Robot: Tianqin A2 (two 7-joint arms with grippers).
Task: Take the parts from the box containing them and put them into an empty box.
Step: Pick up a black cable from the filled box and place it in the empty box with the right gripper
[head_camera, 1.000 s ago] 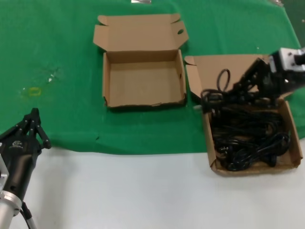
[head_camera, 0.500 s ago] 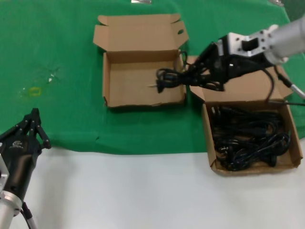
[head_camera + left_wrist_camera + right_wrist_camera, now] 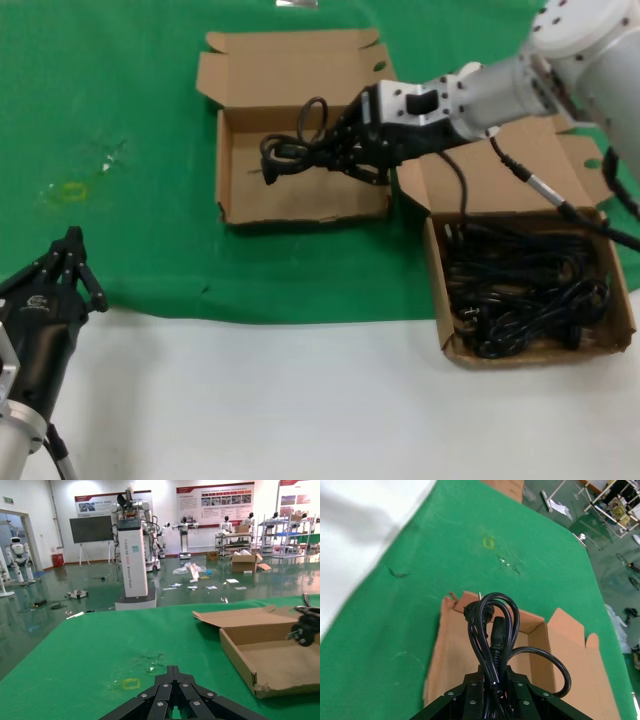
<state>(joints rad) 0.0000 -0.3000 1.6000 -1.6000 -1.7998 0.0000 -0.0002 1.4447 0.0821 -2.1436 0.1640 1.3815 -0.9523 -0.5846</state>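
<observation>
One cord bundle [image 3: 305,152] pinched in right fingers [image 3: 352,150], above empty box [image 3: 300,205]; left fingers [image 3: 68,262] together.

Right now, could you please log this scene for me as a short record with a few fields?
right gripper: shut on a power cord bundle, held over the empty box
left gripper: parked at the near left edge of the green cloth, holding nothing
source box: right of the empty box, lid open, tangled power cords inside
empty box contents: nothing lying on its floor
white surface: nearest the robot
</observation>
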